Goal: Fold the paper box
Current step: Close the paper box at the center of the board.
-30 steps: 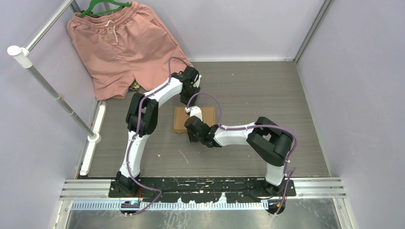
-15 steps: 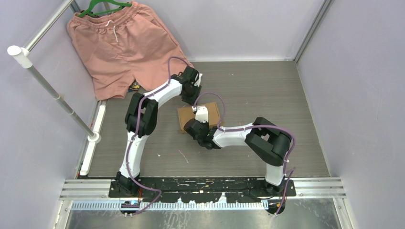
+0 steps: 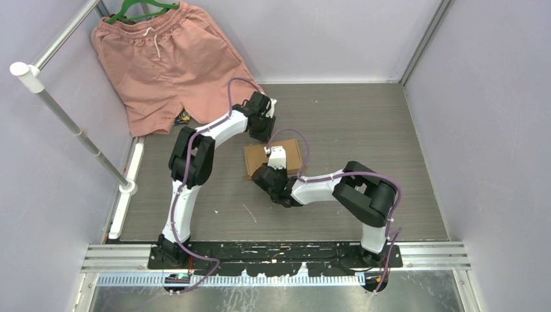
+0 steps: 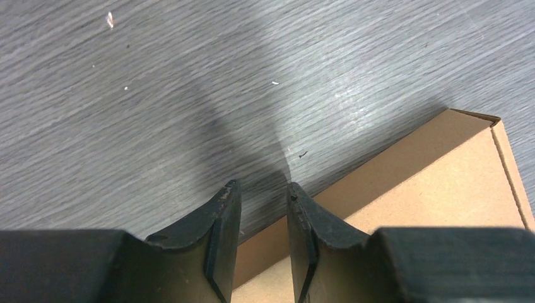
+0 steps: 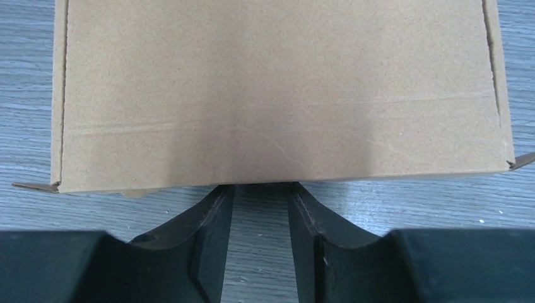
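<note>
The paper box (image 3: 255, 160) is a small closed box of plain brown cardboard, lying flat on the grey table. In the right wrist view its lid (image 5: 277, 88) fills the upper frame. My right gripper (image 5: 260, 188) is open, with its fingertips (image 5: 222, 196) against the box's near edge and bare table between them. From above, the right gripper (image 3: 271, 173) sits at the box's front side. My left gripper (image 3: 265, 134) is at the far side of the box. It is open with nothing between the fingers (image 4: 262, 189), which hover over the far edge of the box (image 4: 441, 183).
Salmon-pink shorts (image 3: 166, 62) hang on a green hanger at the back left. A white rail with a pole (image 3: 71, 123) runs along the left side. Lilac walls close the table on three sides.
The box has slid a little to the right and away from the arm bases. The right gripper followed it and its jaws widened slightly. The left gripper shifted slightly right.
</note>
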Motion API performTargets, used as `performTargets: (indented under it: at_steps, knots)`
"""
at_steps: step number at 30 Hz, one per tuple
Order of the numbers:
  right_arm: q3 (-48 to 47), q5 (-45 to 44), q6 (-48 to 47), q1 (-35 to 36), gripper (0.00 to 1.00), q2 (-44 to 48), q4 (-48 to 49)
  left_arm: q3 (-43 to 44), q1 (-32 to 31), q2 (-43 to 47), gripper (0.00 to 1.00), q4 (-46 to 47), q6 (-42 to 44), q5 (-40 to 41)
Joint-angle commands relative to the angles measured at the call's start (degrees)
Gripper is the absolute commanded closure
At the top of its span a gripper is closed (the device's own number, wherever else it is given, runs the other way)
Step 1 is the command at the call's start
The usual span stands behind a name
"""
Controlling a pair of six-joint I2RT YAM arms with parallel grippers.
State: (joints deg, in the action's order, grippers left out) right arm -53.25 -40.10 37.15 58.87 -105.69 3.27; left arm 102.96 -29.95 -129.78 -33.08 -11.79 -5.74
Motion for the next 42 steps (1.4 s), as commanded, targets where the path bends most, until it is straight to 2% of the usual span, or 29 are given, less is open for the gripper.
performTargets:
  at_steps: [1,26,42]
  knots:
    - [2.8,-7.7,-1.6,-3.1,0.56,-2.8,3.8,-5.4,-4.8,-3.9,0.66,-17.2,-0.1,-8.5]
    - [3.4,-7.4,-1.7,-3.1,0.56,-2.9,4.1,-5.0,-6.1,-4.6,0.67,-17.2,-0.1,-9.3]
    - [3.8,-7.8,-0.7,-3.0,0.55,-3.0,3.6,-8.4,-7.5,-3.7,0.67,-14.8,-0.7,-10.8]
